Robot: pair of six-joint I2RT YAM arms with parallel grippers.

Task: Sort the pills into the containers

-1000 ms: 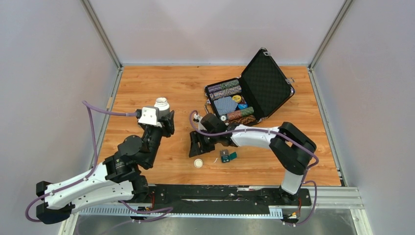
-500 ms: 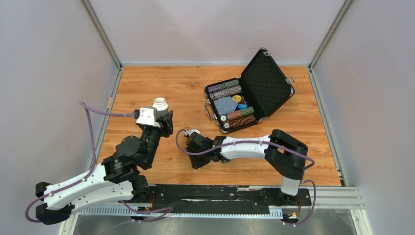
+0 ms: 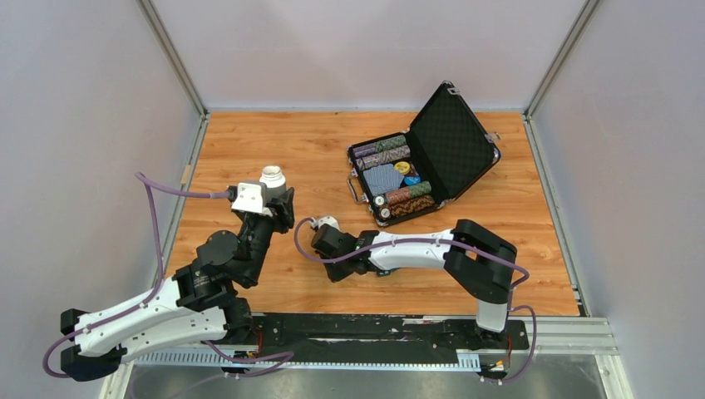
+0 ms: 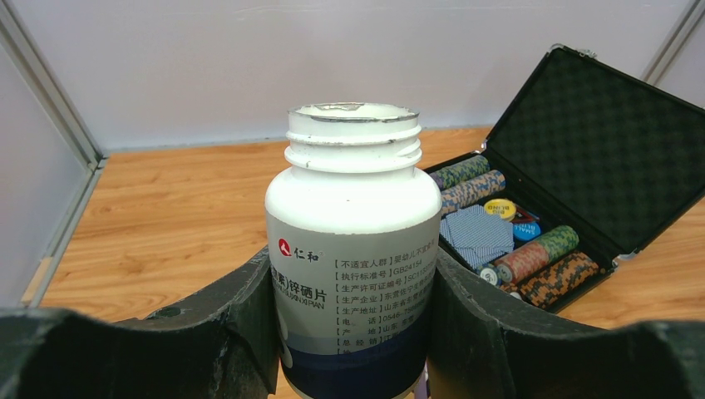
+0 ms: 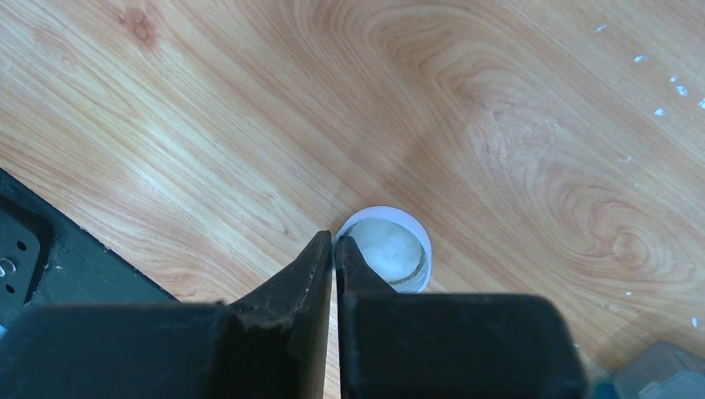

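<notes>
Right wrist view: container (image 5: 669, 371) lies beside the closed right tool (image 5: 333, 249).

Pale grey walls (image 3: 366, 50) (metal posts (image 3: 171, 54) at the corners) enclose a wooden tabletop (image 3: 283, 141), evenly lit.

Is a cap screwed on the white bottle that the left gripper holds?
No, the white bottle shows a bare threaded neck, with no cap on it.

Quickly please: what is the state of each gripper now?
Left gripper: closed on the open white bottle.
Right gripper: shut, tips at the white cap's rim; grip unclear.
</notes>
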